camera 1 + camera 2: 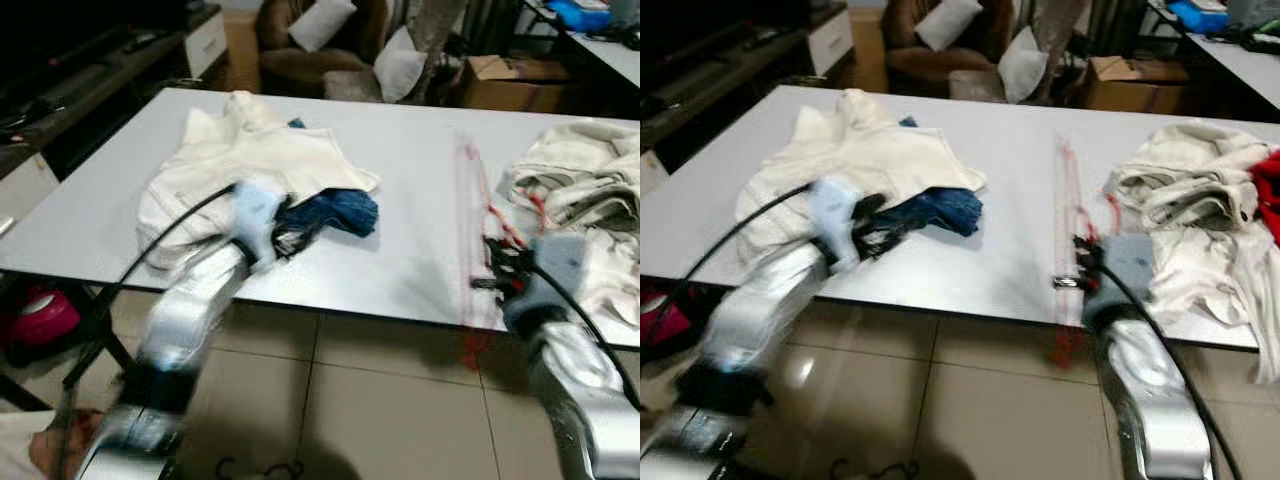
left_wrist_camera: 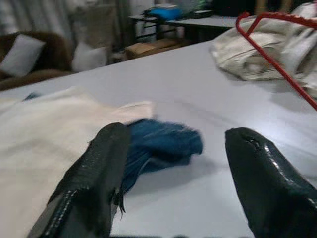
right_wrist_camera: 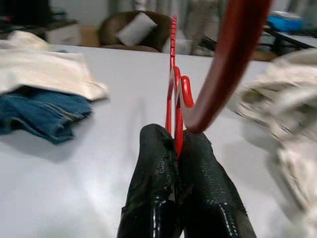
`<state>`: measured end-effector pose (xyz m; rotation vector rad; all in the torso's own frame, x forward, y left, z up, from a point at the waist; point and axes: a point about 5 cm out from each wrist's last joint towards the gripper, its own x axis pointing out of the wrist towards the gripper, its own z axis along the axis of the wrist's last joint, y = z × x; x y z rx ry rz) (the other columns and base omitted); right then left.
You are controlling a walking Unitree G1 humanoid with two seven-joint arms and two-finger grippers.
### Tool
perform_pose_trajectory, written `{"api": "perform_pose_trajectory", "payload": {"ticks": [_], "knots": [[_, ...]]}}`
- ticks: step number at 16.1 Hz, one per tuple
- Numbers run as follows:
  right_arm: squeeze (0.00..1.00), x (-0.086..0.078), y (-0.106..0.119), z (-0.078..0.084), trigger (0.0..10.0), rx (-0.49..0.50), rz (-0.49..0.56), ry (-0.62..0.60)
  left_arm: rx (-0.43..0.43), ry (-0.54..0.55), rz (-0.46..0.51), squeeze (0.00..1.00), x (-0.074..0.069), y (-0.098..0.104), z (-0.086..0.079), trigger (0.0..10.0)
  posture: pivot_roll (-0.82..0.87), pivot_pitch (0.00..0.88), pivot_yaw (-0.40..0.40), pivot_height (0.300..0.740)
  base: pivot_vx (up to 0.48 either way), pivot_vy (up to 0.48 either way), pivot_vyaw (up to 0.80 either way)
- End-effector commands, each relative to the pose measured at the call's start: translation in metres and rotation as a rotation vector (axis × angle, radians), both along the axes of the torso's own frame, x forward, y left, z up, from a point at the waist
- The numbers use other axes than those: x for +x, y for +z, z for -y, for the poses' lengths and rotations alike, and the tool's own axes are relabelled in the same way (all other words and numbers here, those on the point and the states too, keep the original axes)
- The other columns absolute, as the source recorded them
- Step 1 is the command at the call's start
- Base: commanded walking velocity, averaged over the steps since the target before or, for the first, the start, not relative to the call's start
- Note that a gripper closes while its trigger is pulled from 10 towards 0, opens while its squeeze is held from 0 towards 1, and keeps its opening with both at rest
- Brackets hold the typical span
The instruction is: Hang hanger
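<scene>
The counter (image 1: 400,140) before me is a smooth, pale grey slab with a thin dark edge, standing on glossy beige floor tiles (image 1: 400,400). On its left part lies a soft, rumpled cream garment (image 1: 250,160), and a crumpled piece of blue denim (image 1: 340,210) pokes out from under that garment's near edge. On the right part sits a heap of off-white clothes (image 1: 580,180), wrinkled and folded over itself.

The red hanger (image 3: 174,94) is thin, hard and glossy, with a rounded hook and straight bars (in the head views it is blurred to a faint red streak running across the counter, away from me). It is held upright at the near edge of the counter, between the denim and the off-white heap.

My right pincer (image 3: 178,148) is clenched on the red hanger: its two textured black fingers (image 3: 153,163) press together with the thin red bar squeezed between their tips, and the hanger rises straight up from them. A thicker red curve of it passes close in front of the wrist camera.

My left pincer (image 2: 171,163) is released, its fingers spread wide just above the counter, with the denim just beyond its tips and the cream garment beside it.
</scene>
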<state>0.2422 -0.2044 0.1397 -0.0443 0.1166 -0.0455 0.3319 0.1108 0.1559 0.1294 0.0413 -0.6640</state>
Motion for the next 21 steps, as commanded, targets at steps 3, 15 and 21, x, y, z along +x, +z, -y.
{"api": "perform_pose_trajectory", "payload": {"ticks": [3,15,21], "knots": [[0.00,-0.017,0.013,0.021,10.0,-0.062,-0.003,-0.050,0.036,-0.079,-0.014,0.00,0.028,-0.005,0.040,10.0,-0.28,0.004,0.009,0.740,0.000,0.000,0.00],[0.00,-0.086,0.046,0.035,10.0,-0.198,-0.071,-0.087,0.490,0.181,0.053,0.00,0.047,-0.039,0.041,10.0,-0.56,0.187,0.042,0.740,0.000,0.000,0.00],[0.00,-0.098,0.058,0.033,10.0,-0.204,-0.049,-0.099,0.406,0.411,0.282,0.00,0.059,-0.008,0.026,10.0,-0.59,0.211,0.034,0.740,0.000,0.000,0.00]]}}
